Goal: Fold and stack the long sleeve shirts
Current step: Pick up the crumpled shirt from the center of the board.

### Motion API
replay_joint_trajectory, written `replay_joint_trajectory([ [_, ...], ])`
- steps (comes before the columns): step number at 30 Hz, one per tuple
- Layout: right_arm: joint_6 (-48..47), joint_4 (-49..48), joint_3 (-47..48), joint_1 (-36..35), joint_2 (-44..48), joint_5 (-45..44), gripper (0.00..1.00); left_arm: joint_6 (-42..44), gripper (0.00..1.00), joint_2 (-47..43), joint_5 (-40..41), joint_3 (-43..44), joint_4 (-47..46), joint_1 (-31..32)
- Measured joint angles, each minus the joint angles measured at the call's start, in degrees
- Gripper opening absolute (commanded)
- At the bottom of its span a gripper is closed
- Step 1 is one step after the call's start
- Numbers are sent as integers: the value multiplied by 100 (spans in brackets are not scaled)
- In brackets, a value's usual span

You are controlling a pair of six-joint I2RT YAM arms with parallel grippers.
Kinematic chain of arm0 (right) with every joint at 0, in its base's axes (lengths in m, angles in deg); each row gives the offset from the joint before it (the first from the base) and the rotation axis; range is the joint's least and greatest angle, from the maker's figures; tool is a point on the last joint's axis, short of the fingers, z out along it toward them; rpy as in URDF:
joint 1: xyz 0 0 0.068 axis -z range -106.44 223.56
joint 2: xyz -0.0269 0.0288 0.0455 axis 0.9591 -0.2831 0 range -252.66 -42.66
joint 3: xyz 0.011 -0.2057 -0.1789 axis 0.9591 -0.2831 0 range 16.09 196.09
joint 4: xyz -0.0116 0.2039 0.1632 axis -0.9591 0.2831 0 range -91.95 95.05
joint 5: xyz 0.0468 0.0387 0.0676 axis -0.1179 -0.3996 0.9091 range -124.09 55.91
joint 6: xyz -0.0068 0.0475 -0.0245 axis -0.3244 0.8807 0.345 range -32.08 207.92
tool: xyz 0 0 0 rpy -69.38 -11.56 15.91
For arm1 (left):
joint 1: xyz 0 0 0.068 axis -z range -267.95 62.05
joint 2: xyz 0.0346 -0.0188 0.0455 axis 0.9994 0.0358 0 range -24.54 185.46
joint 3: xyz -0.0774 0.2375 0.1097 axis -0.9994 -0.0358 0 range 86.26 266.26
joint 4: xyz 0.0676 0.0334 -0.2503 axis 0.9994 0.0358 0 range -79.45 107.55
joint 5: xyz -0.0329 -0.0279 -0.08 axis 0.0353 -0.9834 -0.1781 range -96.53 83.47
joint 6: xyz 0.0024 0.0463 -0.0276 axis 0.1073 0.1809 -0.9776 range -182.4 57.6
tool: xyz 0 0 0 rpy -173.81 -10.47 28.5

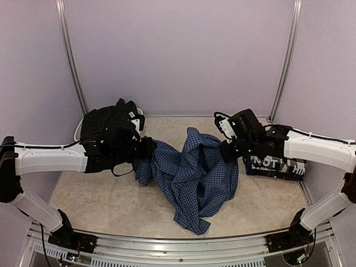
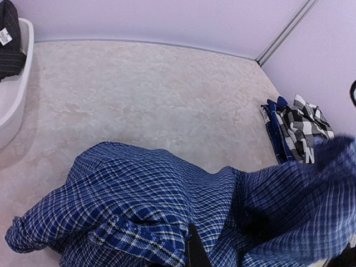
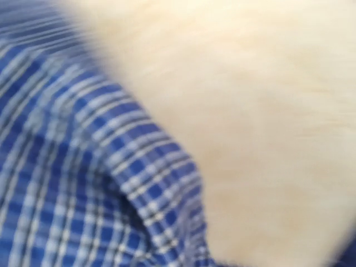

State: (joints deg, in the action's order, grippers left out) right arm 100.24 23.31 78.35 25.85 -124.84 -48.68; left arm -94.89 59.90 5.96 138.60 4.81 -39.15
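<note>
1. Blue checked shirt [image 3: 83, 167] covers the left part of the right wrist view, blurred. It lies bunched at the middle of the desk [image 1: 100, 200], between both arms.
2. Left tool [image 1: 146, 149]: clenched on the shirt's left edge, with cloth draped around it.
3. Right tool [image 1: 227, 150]: clenched at the shirt's upper right edge. It appears to pinch cloth, though blur hides the contact.
4. Black shirt [image 1: 103, 125] sits in a white tub [image 2: 16, 100] at far left. Black-and-white checked shirt [image 1: 275, 166] lies folded at far right, under the right arm.
5. Risk: the blue garment is crumpled, not spread. Either pinch may hold several layers or a sleeve, so pulling apart could twist it rather than flatten it.
6. Risk: a shallow right pinch could slip once tension comes on, dropping that side.
</note>
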Motion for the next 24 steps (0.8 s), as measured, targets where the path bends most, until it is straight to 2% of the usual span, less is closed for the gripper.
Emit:
replay_joint_trajectory([
  [4, 153, 267, 2, 498, 914, -372, 0, 109, 3, -584, 144, -164, 529, -144],
  [7, 238, 372, 4, 785, 1220, -551, 0, 179, 4, -933, 195, -295, 883, -162],
  [11, 363, 557, -33, 911, 1215, -752, 0, 216, 7, -1108, 197, -442, 1237, -229],
  [16, 496, 883, -258, 1176, 962, -962, 0, 234, 18, -1080, 144, -564, 1521, -297],
  [19, 531, 1051, -332, 1346, 876, -1060, 18, 238, 35, -986, 2, -592, 1523, -291],
  [23, 568, 1224, -337, 1462, 857, -1198, 62, 267, 52, -754, -175, -627, 1526, -203],
  [24, 603, 1244, -337, 1462, 857, -1209, 67, 275, 56, -693, -225, -634, 1526, -175],
])
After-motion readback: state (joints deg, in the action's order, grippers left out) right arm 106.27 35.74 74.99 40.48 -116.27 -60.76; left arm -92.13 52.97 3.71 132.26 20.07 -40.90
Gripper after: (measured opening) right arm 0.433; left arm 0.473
